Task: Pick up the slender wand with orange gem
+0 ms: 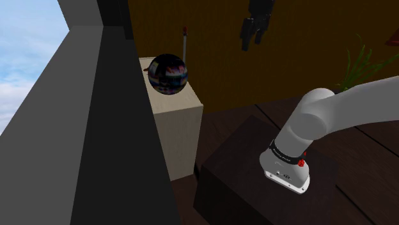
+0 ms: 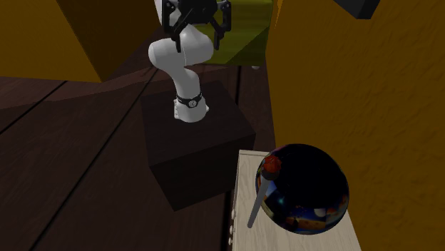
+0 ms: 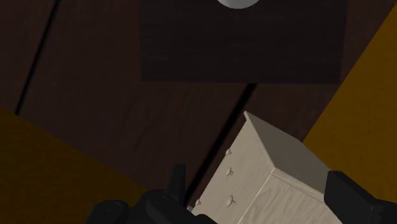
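Hovering high over stand (image 1: 230, 185), pincer (image 1: 252, 35) open, fingers apart, nothing held. Wand (image 2: 259, 200) stands on pale cabinet (image 2: 246, 171), orange gem at upper end, apparently propped against dark glossy ball (image 2: 314, 185). Pincer well apart from wand; approach not yet started.

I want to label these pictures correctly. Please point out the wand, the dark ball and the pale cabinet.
wand (image 2: 259, 198): second exterior view, middle of its grey shaft.
dark ball (image 2: 314, 178): second exterior view, its front surface.
pale cabinet (image 1: 181, 131): shoulder view, its side wall.
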Motion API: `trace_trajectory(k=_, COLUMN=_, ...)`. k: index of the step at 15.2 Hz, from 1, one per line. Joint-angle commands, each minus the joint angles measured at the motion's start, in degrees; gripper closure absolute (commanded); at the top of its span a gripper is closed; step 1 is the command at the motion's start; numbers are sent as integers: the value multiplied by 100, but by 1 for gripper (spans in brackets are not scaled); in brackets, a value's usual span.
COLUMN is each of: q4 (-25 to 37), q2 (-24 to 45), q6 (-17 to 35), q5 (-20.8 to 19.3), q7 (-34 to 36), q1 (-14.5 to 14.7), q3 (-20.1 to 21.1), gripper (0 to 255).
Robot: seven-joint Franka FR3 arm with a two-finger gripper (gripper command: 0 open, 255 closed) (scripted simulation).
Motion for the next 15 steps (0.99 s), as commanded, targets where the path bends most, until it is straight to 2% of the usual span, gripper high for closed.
trace_trajectory(k=1, q4=0, q2=0, q6=0, q5=0, q7=0, q1=0, q3=0, gripper=0)
trace_trajectory(k=8, q4=1116, q2=1580, q6=461, q5=209, q7=750, q1=-190, q3=222, gripper=0)
trace_trajectory(k=15, q4=2609, q2=3178, q6=579, q5=268, q7=1453, q1=-336, q3=349, gripper=0)
